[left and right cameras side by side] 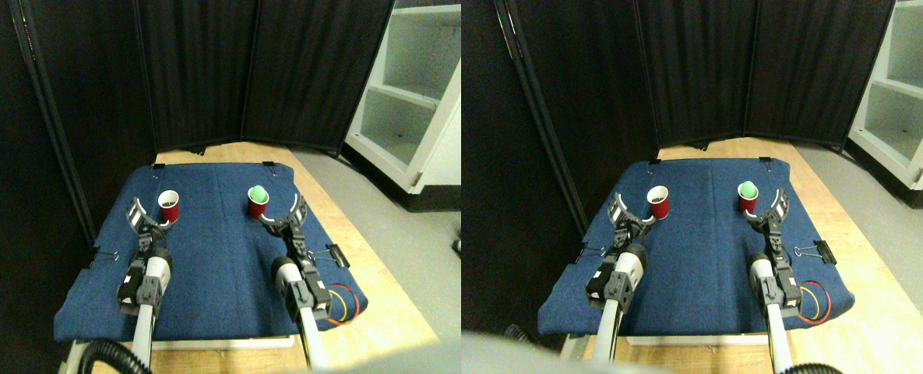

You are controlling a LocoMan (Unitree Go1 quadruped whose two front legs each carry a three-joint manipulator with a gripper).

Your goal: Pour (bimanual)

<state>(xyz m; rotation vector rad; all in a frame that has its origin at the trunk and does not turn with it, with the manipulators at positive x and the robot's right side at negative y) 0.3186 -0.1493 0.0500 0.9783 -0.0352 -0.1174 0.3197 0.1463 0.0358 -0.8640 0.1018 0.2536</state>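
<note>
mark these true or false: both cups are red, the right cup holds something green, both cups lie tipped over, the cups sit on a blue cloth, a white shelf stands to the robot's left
1. Both cups are red: true, the left cup and the right cup.
2. The right cup holds something green: true, a green ball sits in its mouth.
3. Both cups lie tipped over: false, both stand upright.
4. The cups sit on a blue cloth: true.
5. A white shelf stands to the robot's left: false, it stands to the right.
</note>
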